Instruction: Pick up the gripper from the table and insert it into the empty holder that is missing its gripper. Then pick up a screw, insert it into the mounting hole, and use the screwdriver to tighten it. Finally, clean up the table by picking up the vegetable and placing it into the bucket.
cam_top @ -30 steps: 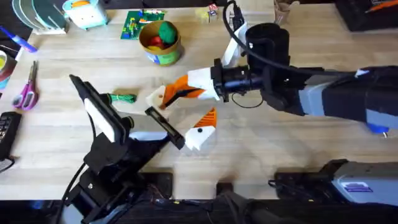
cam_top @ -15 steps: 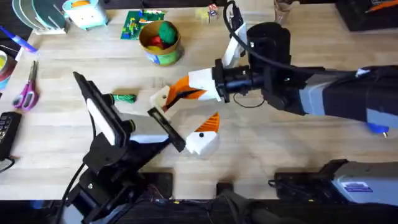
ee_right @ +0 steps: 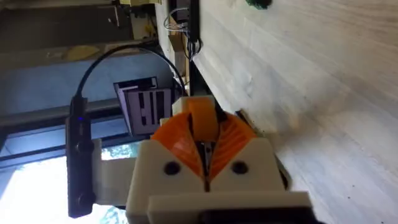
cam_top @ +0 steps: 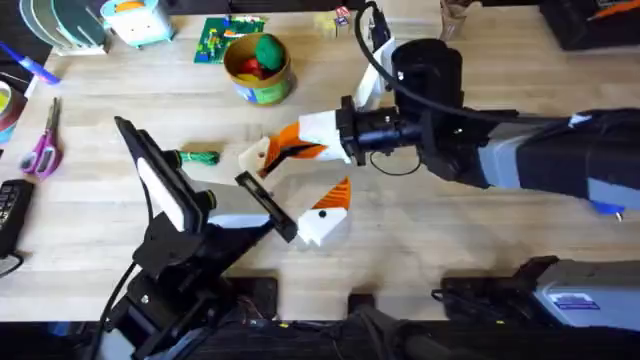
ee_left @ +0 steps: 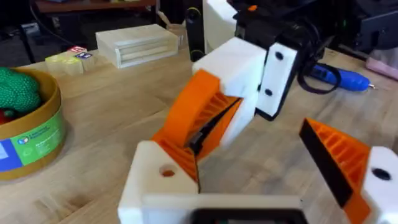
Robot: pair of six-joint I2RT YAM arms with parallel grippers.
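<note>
My right gripper (cam_top: 284, 148) reaches in from the right with its white fingers and orange pads shut on the small orange gripper (ee_left: 186, 121). It presses that wedge against the holder (cam_top: 253, 156), the bare white finger of my left gripper (cam_top: 290, 185). The left gripper stands open, its other finger (cam_top: 328, 205) carrying an orange wedge. In the right wrist view the orange gripper (ee_right: 202, 118) sits pinched between the pads. The dark-green vegetable (cam_top: 198, 157) lies left of the holder. The bucket (cam_top: 258, 68) stands at the back. The blue screwdriver (ee_left: 339, 76) lies at the right edge, in front of the right arm.
Purple scissors (cam_top: 42, 145) and a black remote (cam_top: 10, 212) lie at the left edge. A green brick plate (cam_top: 222, 40) sits behind the bucket, small blocks (cam_top: 335, 22) and a pale wooden box (ee_left: 134, 43) at the back. The bucket holds a green ball (cam_top: 268, 48).
Almost nothing differs; the right gripper has edged a touch to the left against the holder, still shut on the orange wedge.
</note>
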